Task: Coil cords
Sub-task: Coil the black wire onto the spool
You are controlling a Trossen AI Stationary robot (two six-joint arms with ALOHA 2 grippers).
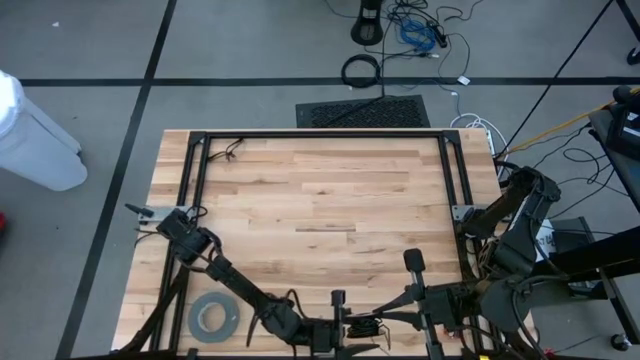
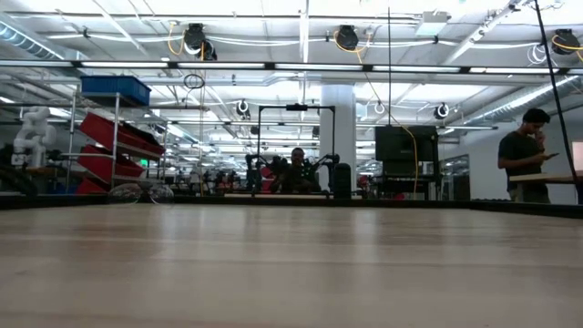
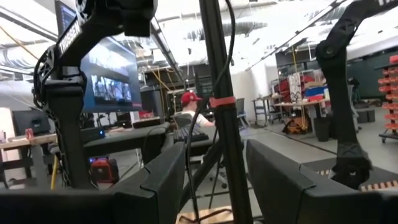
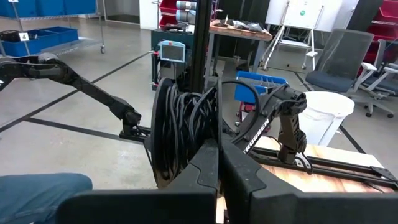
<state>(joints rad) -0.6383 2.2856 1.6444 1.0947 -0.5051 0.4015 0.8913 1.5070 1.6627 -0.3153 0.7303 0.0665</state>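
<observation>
The cords are wound into a bundle of dark loops [image 4: 177, 130], which stands upright just past my right gripper [image 4: 217, 152]. That gripper is shut on the loops. In the high view the coil [image 1: 366, 326] hangs over the table's near edge, between my right gripper [image 1: 388, 320] and my left gripper [image 1: 345, 322]. My left gripper [image 3: 217, 186] is open and tipped a little upward. I see nothing held between its fingers. The low view shows neither gripper nor the cords. My right gripper is shut on strands at the coil's side nearest it [image 4: 204, 134]; its own fingertips hide the exact place of contact. The fingers come about level from the table's right. The coil stands upright in front of them, lifted clear of the table.
A grey tape roll [image 1: 213, 318] lies at the table's near left. A black upright post [image 3: 217, 93] with a thin cable and red tape stands close ahead of the left fingers. A black frame [image 1: 320, 133] rims the table. A person [image 2: 524, 146] stands in the room beyond.
</observation>
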